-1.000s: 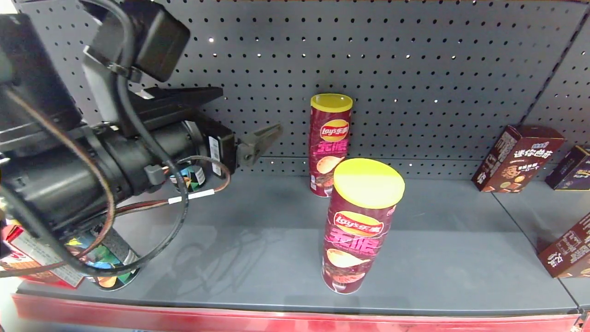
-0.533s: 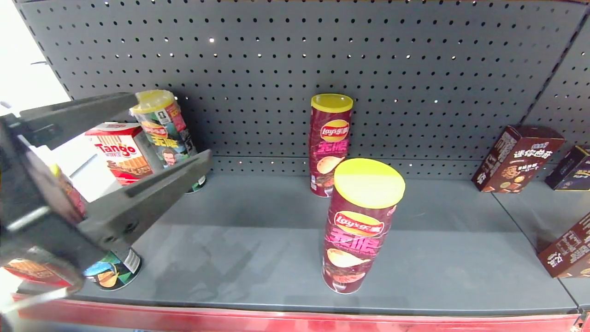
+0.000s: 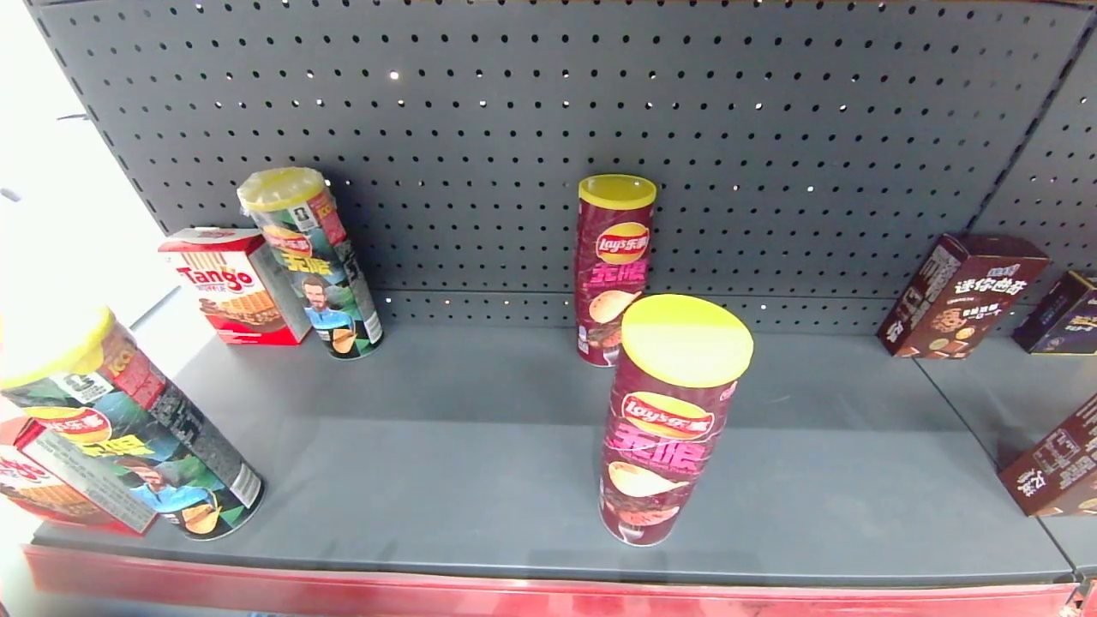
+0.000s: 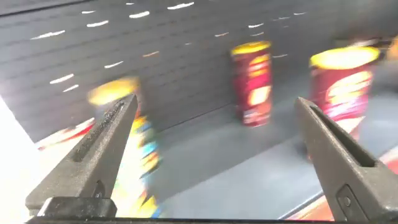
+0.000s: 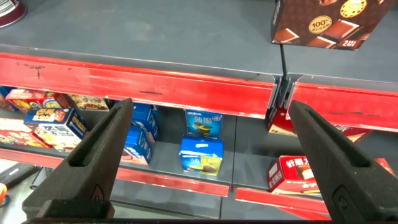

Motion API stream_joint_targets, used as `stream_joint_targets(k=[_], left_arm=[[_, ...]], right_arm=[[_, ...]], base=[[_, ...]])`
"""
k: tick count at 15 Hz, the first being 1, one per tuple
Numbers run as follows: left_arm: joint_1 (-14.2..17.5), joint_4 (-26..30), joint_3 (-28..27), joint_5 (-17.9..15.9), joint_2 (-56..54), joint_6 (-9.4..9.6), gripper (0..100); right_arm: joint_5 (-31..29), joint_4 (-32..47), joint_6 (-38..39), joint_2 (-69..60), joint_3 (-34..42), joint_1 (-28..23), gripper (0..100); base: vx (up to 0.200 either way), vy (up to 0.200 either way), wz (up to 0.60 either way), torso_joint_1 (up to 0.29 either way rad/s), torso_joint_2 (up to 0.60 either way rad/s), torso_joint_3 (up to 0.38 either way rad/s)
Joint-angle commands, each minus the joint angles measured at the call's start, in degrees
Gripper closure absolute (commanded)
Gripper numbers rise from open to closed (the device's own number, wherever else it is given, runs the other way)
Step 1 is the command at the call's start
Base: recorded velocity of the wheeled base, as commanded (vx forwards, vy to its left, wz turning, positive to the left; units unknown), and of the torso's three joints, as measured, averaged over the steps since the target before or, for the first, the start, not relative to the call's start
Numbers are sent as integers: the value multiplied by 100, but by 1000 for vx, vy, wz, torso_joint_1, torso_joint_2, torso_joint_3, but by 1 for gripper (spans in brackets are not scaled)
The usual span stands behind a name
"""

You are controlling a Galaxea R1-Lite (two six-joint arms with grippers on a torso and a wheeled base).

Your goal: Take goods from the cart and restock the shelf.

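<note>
On the grey shelf [image 3: 480, 480] stand two maroon chip cans with yellow lids, one at the front [image 3: 668, 420] and one against the pegboard [image 3: 613, 266]. Two green-printed chip cans stand at the left, one at the back [image 3: 313, 261] and one tilted at the front edge [image 3: 128, 428]. My left gripper [image 4: 216, 104] is open and holds nothing; it faces the shelf from the left, with the maroon cans [image 4: 252, 84] ahead of it. My right gripper [image 5: 211, 107] hangs open with nothing in it in front of the lower shelves.
A red wafer box [image 3: 227, 283] stands beside the back green can. Brown boxes [image 3: 960, 291] stand and lie at the shelf's right. Lower shelves with red front edges [image 5: 143, 78] hold blue boxes [image 5: 202, 152] and other packs. Free room lies in the shelf's middle.
The left arm has pulled back out of the head view to the left, its gripper open. The green cans and the wafer box it covered now show.
</note>
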Motion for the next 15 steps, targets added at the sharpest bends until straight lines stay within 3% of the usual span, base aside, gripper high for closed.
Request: stream_joint_targets(k=[1, 2, 5, 7, 8, 9, 10, 12, 15], left_arm=[[1034, -25, 749, -150, -1268, -58, 0], [1992, 2, 1241, -325, -2059, -427, 0], [2871, 98, 1821, -668, -2815, -831, 0], [2976, 775, 1821, -800, -2894, -875, 0], [2923, 1566, 1821, -1072, -2938, -857, 0], [2809, 2120, 1821, -1125, -3149, -831, 0], [2792, 2770, 1821, -1143, -3220, -594, 0], [2792, 3069, 1821, -1134, -3220, -497, 0], [2792, 3078, 1821, -1169, -3220, -567, 0]], right_arm=[[1, 0, -3, 1, -4, 3, 0], [1, 0, -3, 1, 5, 3, 0], [1, 0, -3, 1, -4, 3, 0], [1, 0, -3, 1, 5, 3, 0], [1, 0, -3, 1, 5, 3, 0], [1, 0, -3, 1, -4, 3, 0], [1, 0, -3, 1, 5, 3, 0], [1, 0, -3, 1, -4, 3, 0], [1, 0, -3, 9, 5, 3, 0]], base=[[0, 0, 0, 0, 0, 0], [0, 0, 0, 0, 0, 0], [0, 0, 0, 0, 0, 0], [0, 0, 0, 0, 0, 0], [0, 0, 0, 0, 0, 0], [0, 0, 0, 0, 0, 0], [0, 0, 0, 0, 0, 0], [0, 0, 0, 0, 0, 0], [0, 0, 0, 0, 0, 0]])
